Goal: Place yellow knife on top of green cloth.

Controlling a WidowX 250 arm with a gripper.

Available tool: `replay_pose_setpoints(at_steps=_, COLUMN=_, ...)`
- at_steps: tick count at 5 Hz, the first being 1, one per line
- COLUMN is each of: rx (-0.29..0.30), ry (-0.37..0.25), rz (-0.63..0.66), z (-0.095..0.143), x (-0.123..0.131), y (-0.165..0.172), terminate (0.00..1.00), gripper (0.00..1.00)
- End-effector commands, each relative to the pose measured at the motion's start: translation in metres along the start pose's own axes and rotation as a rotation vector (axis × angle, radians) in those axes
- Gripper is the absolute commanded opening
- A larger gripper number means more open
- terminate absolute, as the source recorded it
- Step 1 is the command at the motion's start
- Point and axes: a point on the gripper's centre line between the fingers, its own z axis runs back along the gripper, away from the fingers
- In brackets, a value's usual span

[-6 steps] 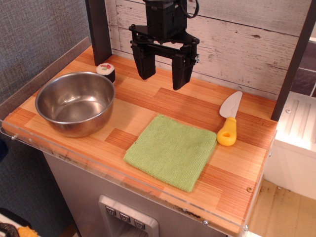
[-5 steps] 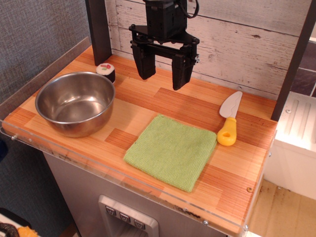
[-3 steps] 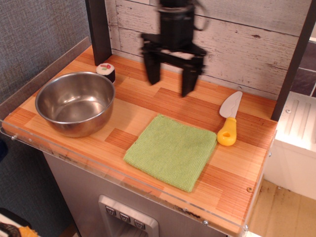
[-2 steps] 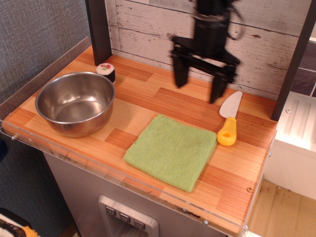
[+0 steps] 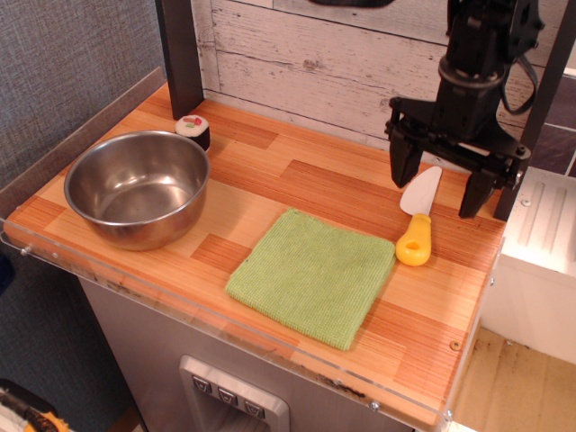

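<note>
While the yellow knife (image 5: 417,225) lies on the table (image 5: 306,180) just beside the right edge of the green cloth (image 5: 310,274), its cream blade pointing toward the back wall and its yellow handle toward the front, the pincer (image 5: 438,187) hangs above the blade with its two dark fingers spread wide and nothing between them; one finger stands left of the blade, the other to its right, both apparently clear of the wood. By the look of it the reach for the knife is the step in hand, and the grasp is not yet made; the next move seems to call for a descent until the fingers straddle the knife, then a closing on it, a lift, and a short carry leftward over the cloth. A steel bowl (image 5: 137,186) and a small sushi toy (image 5: 193,129) sit close together on the left, out of the way.
</note>
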Motion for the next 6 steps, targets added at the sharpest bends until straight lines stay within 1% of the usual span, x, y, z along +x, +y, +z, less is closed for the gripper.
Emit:
replay_pose_setpoints(at_steps=1, rx=0.016, ry=-0.036, rz=0.027, z=-0.017, x=-0.002, y=0.003, terminate=0.0, gripper=1.0)
replay_pose_setpoints(at_steps=2, rx=0.02, ry=-0.005, rz=0.03, z=-0.028, x=-0.005, y=0.01, terminate=0.0, gripper=1.0)
replay_pose_setpoints(at_steps=3, rx=0.01, ry=0.037, rz=0.012, z=-0.043, x=-0.006, y=0.009, terminate=0.0, gripper=1.0)
replay_pose_setpoints(at_steps=4, rx=0.006, ry=0.048, rz=-0.008, z=-0.045, x=-0.001, y=0.008, terminate=0.0, gripper=0.0)
replay_pose_setpoints(at_steps=5, rx=-0.02, ry=0.003, rz=-0.011, z=-0.032, x=0.006, y=0.006, terminate=0.0, gripper=0.0)
replay_pose_setpoints(at_steps=6, rx=-0.054, ry=-0.049, rz=-0.007, z=-0.013, x=0.014, y=0.002, terminate=0.0, gripper=0.0)
